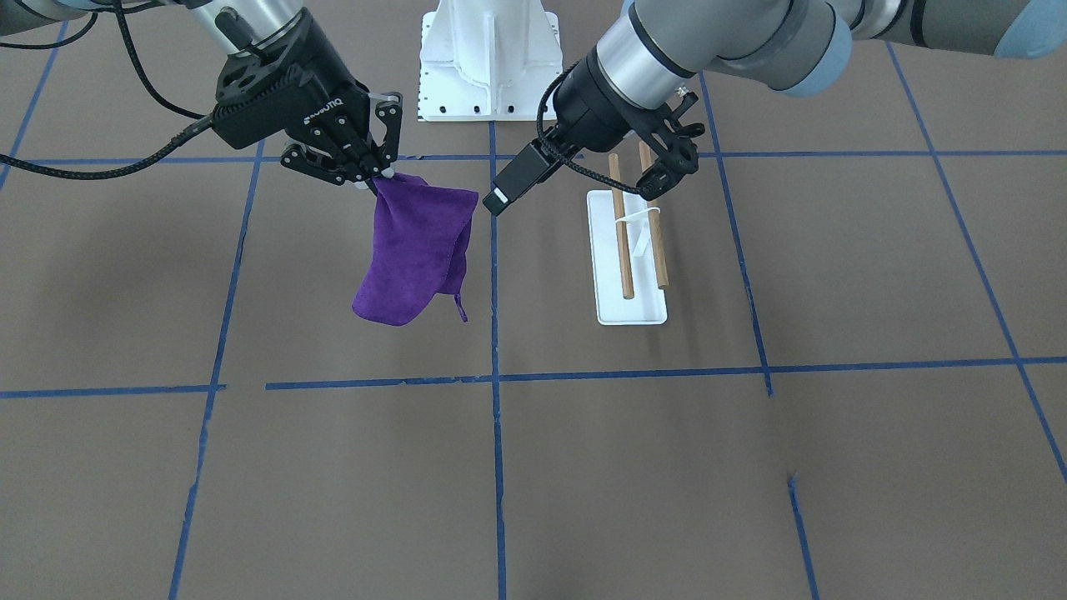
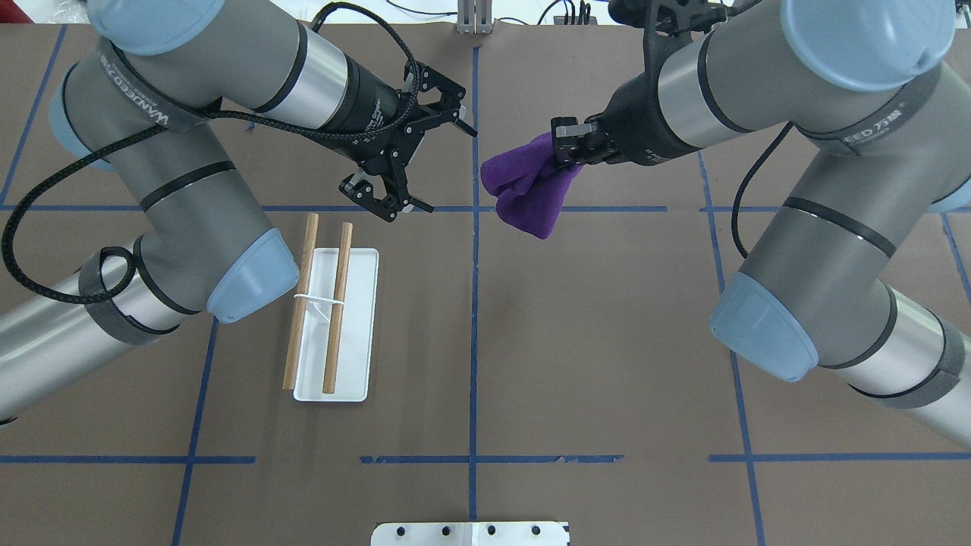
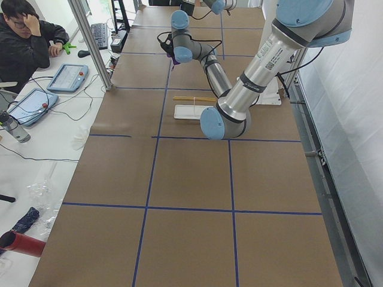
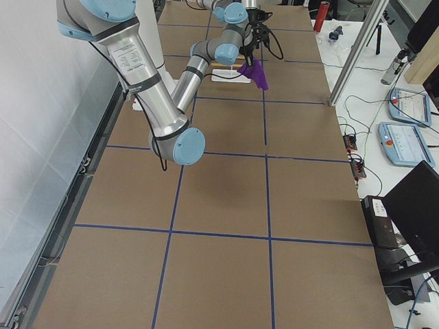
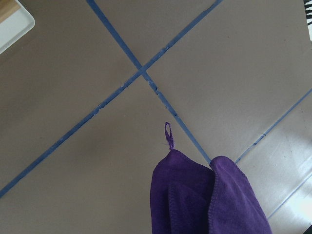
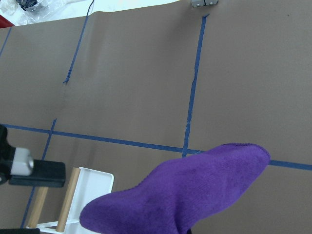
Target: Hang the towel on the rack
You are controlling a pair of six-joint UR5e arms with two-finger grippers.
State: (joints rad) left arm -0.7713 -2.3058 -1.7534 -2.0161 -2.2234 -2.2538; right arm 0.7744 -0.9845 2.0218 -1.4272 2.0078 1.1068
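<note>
Since the purple towel (image 1: 413, 250) is limp, light microfibre, it sags in folds below the right fingers (image 1: 371, 171), which pinch its top edge, and it seems to hang off the worktop (image 1: 583, 467). Its loop tag (image 1: 460, 308) dangles lowest. Taking a free corner would probably spread it. The left fingers (image 1: 673, 158) are spread and empty, beside the towel and above the end of the rack (image 1: 608, 312).

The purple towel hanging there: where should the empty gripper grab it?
Its lower hanging corner by the loop tag. The towel hangs limp from the right gripper, so the open left gripper could likely come in sideways from the rack side.
</note>
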